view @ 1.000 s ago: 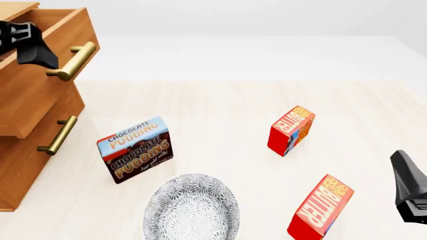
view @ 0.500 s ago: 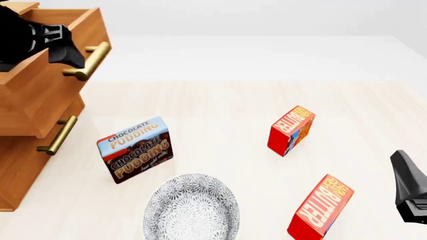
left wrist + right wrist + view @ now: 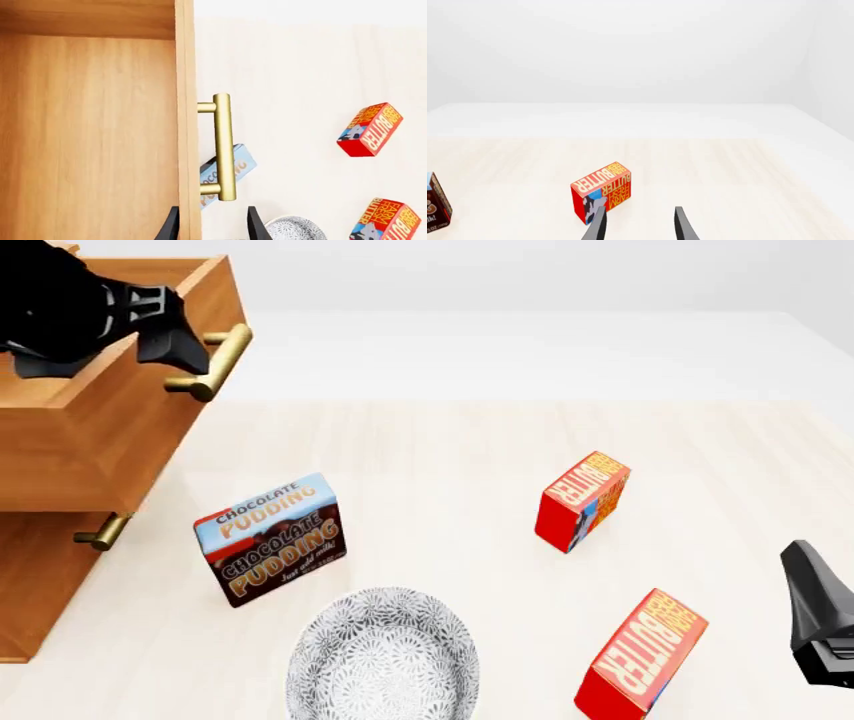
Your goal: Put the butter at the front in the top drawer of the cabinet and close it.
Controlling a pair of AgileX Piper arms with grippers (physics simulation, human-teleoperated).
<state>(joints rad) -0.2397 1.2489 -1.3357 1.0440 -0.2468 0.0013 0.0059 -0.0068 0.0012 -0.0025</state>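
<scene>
Your left gripper (image 3: pixel 187 345) sits at the upper left of the front view, fingers apart astride the front panel of the top drawer (image 3: pixel 100 430), beside its handle (image 3: pixel 214 362). Your right gripper (image 3: pixel 637 225) hangs spread and empty at the lower right edge. The butter (image 3: pixel 643 655) stands on the table (image 3: pixel 441 460) at bottom right, well apart from the cabinet (image 3: pixel 34 580).

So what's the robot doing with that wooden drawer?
The left gripper is at the top drawer of the cabinet, its fingers either side of the drawer front, and the drawer stands well out. The front butter sits untouched on the table beside the right gripper, which waits open.
</scene>
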